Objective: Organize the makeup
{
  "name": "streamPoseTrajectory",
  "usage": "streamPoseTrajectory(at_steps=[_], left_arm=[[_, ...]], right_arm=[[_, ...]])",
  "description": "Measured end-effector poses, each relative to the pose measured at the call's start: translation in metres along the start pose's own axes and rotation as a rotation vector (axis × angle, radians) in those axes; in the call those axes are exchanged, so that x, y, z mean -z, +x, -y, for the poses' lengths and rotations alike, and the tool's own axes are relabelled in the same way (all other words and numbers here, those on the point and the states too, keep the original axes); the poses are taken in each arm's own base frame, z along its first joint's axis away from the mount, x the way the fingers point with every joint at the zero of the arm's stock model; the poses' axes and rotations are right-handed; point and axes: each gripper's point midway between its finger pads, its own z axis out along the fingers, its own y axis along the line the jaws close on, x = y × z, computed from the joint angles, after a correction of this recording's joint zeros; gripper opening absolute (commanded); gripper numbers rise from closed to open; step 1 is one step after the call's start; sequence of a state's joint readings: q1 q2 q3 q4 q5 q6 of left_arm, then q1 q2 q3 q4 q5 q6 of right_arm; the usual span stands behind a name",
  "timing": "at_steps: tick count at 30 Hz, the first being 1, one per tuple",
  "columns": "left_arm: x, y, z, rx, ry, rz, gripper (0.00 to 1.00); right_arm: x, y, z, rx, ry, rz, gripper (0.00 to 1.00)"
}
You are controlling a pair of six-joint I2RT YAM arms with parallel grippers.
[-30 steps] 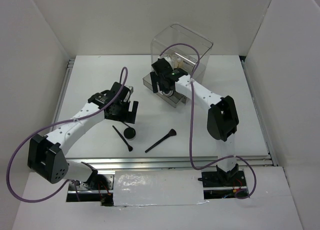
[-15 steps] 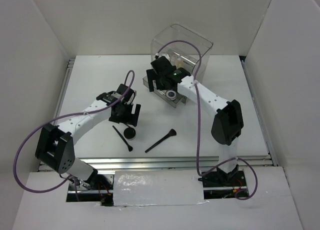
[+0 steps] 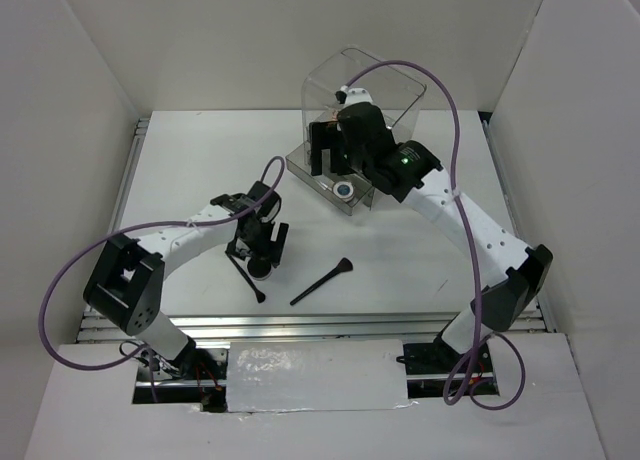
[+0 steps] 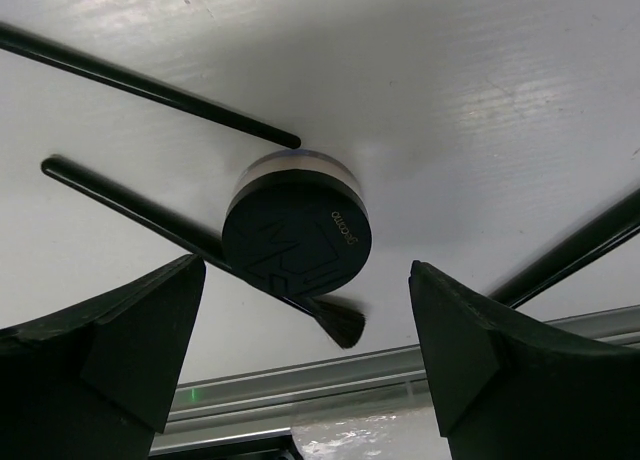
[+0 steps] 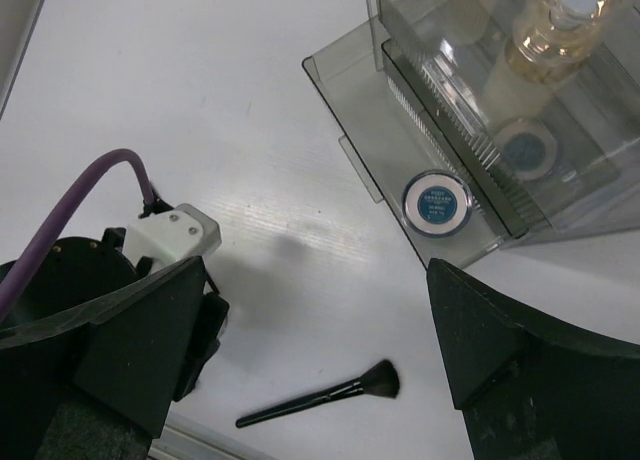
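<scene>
A round dark jar (image 4: 296,235) lies on the white table, beside a thin black brush (image 4: 150,212). My left gripper (image 4: 305,380) is open just above it, a finger on each side; from above it (image 3: 262,248) covers only part of the jar. A second brush (image 4: 150,85) and a third (image 4: 580,250) lie close by. My right gripper (image 5: 320,380) is open and empty, high above the table near the box (image 3: 330,155). Another round jar with a blue label (image 5: 436,200) sits in the box's open drawer (image 3: 343,190). Cream and gold containers (image 5: 545,40) show blurred inside the box.
The clear acrylic box (image 3: 385,85) stands at the back centre with its drawer (image 5: 345,90) pulled out toward the left arm. One brush (image 3: 322,280) lies between the arms near the front rail (image 3: 330,325). White walls close in both sides.
My left gripper has moved right and down over the dark jar. My right gripper has moved away from the blue-labelled jar in the drawer and has risen back toward the box.
</scene>
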State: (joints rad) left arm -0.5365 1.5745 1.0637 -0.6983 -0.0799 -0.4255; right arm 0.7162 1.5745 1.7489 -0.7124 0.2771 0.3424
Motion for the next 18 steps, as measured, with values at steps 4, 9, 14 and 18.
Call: streamPoseTrajectory(at_steps=[4,9,14,18], left_arm=[[-0.01,0.012,-0.001,0.012,-0.009,-0.027,0.93],[-0.024,0.017,-0.004,0.02,-0.03,-0.055,0.91],[-0.029,0.015,-0.005,0.031,-0.041,-0.05,0.83],[-0.032,0.013,-0.003,0.038,-0.042,-0.041,0.62]], right_arm=[[0.008,0.007,0.005,0.004,0.005,-0.011,1.0],[0.015,0.011,0.009,0.004,0.005,-0.015,1.0],[0.022,0.008,0.01,0.001,-0.001,-0.003,1.0],[0.024,0.007,0.01,0.003,-0.003,0.001,1.0]])
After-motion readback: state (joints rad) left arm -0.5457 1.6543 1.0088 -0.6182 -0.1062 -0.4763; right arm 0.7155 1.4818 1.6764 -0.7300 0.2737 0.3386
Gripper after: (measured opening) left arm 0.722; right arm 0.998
